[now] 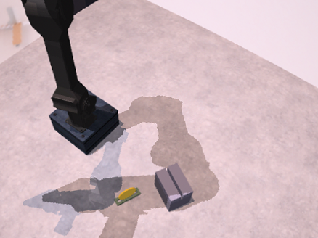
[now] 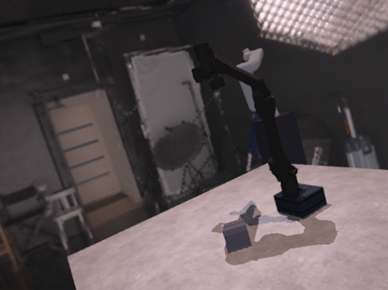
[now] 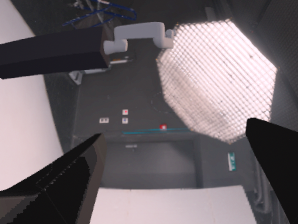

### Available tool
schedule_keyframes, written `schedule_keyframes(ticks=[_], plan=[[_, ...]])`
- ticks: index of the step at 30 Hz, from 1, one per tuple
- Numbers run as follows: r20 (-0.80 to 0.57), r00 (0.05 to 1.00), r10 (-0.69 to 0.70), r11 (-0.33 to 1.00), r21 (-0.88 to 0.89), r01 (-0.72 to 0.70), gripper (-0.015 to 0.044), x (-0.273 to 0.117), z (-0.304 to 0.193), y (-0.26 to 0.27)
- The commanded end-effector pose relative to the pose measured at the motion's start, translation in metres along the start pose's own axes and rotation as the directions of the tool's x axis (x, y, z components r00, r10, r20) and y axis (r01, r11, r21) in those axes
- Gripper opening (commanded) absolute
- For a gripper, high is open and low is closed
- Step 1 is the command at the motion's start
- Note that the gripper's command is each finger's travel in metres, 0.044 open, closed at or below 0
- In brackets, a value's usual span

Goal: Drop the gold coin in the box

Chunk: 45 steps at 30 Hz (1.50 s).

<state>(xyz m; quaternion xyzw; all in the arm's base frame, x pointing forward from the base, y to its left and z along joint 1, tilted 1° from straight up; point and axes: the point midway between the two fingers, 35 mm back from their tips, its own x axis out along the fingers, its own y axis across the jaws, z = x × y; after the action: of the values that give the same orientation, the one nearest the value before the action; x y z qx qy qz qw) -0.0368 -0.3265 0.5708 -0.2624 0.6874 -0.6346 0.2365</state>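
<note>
Coin (image 1: 126, 193) is sitting on edge in the green holder (image 1: 128, 198), lower-left-centre of the top view, untouched. Grey box (image 1: 173, 187) is resting just right of it, apart from the holder, slot (image 1: 173, 182) facing up and running away from the camera. Arm base (image 1: 85, 124) is standing above both in the frame, centre-left. In the exterior view the arm (image 2: 270, 133) is reaching tall, gripper (image 2: 208, 72) sitting near top centre, well clear of the table (image 2: 369, 249); the box shows at lower centre, coin too small to make out there. Wrist view is looking into the room: two dark fingers are framing the lower corners, spread wide, jaws released, gripping nothing.
</note>
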Motion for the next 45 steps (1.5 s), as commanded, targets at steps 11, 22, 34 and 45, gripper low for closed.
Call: schedule_keyframes(ticks=[11, 22, 34, 45], plan=[[0.420, 0.894, 0.155, 0.878, 0.356, -0.320, 0.0161, -0.049, 0.118, 0.088], [0.662, 0.586, 0.466, 0.444, 0.398, -0.803, 0.0161, -0.152, 0.186, 0.217], [0.572, 0.230, 0.787, -0.098, 0.484, -0.870, 0.0161, -0.265, 0.166, 0.354], [0.223, 0.010, 0.975, -0.181, 0.815, -0.550, 0.0161, -0.340, 0.075, 0.462]])
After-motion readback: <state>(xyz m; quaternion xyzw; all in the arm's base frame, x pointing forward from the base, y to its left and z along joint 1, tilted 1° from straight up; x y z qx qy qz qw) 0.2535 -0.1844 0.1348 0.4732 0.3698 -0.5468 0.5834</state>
